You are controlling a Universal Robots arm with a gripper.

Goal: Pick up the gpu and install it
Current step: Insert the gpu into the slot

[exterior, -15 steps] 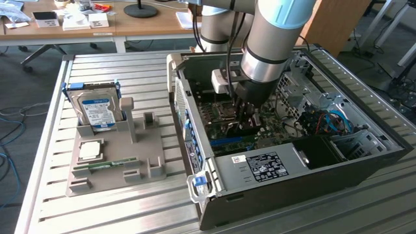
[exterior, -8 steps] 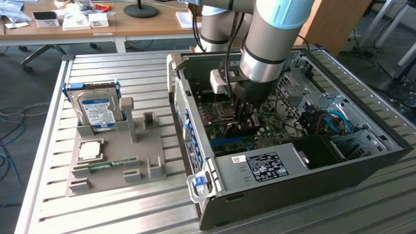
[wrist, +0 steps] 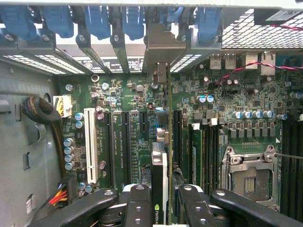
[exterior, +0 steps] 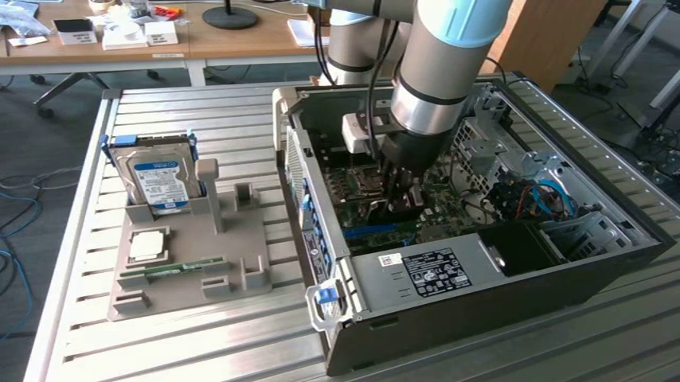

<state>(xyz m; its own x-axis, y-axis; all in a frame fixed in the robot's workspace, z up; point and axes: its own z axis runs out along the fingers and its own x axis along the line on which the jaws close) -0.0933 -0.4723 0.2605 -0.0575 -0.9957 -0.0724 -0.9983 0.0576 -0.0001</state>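
We see the arm's black two-fingered claw (wrist: 163, 208) lowered inside the open black metal computer case (exterior: 510, 294). It is clenched on the gpu (wrist: 159, 172), a thin flat dark card with a silvery metal edge. The card stands on edge between the claw's black fingers (wrist: 139, 205), one on each face, and runs straight out ahead of the claw towards the row of blue plastic slot latches (wrist: 97, 21) at the case wall.

Directly beneath the claw lies the green motherboard (wrist: 132, 94). The card lines up with one of its long black slots, but we cannot tell whether the lower edge is seated. Near the claw on one side sits a long white plastic expansion slot (wrist: 91, 146). On the other side, a little farther off, is the square silver-framed processor socket (wrist: 248, 182).

Well apart from the claw, towards the exterior view's left and outside the case, a grey moulded holder tray (exterior: 197, 243) rests on the ribbed aluminium table (exterior: 170, 342). The tray holds a silver hard drive with a blue-white label (exterior: 159, 179) standing upright and a narrow green memory stick (exterior: 170, 270) lying flat.
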